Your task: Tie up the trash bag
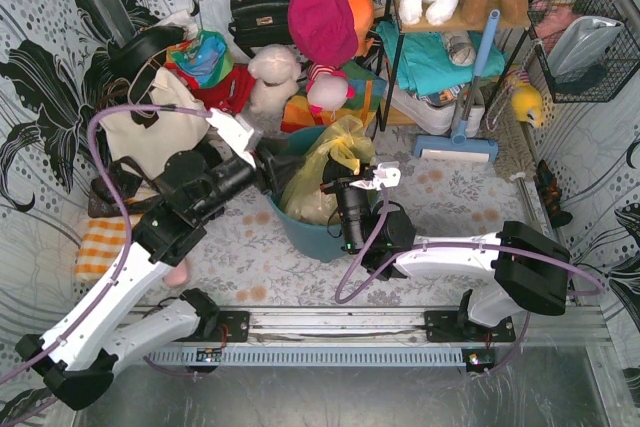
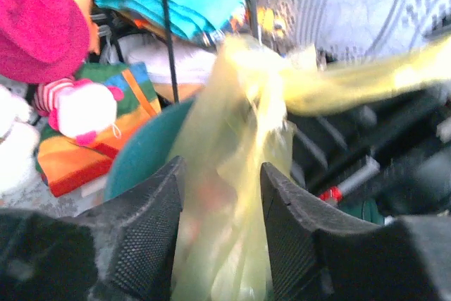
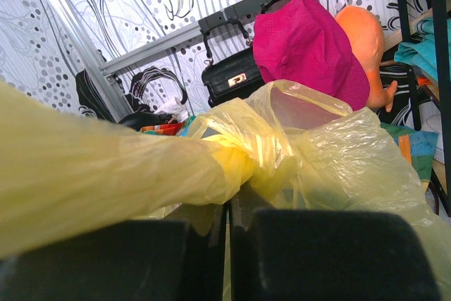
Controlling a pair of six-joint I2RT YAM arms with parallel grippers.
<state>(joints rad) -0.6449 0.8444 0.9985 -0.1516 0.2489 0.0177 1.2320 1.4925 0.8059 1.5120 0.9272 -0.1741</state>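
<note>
Fingers (image 2: pixel 141 244) of the left end effector (image 2: pixel 222 174) stand spread, one on each side of the trash bag (image 2: pixel 232 139). Whether they touch the film cannot be told from the left wrist view. From above, that arm reaches in from the left, past the cream tote bag (image 1: pixel 150 132), to the rim of the teal bin (image 1: pixel 300 237). The bin stands on the patterned worktop (image 1: pixel 440 207), and the yellow-green bag sits in it, its top gathered and bulging above the rim.

Further right, a twisted tail of the plastic runs off toward the right arm. The right end effector (image 3: pixel 227 209) is pressed together on that tail, with only a thin seam showing between its pads. Behind the bag hangs a magenta hat (image 3: pixel 303 47).

The step in hand looks like forming the knot: one tail is held and a second grip has not yet been taken. To do it well, the left should probably close high up on bunched film near the neck, not on the slack belly, where thin plastic would slip or tear. The right should hold its tail taut without hauling, or the bin may drag or tip. Crossing the two tails close above the neck would give a tight knot.
</note>
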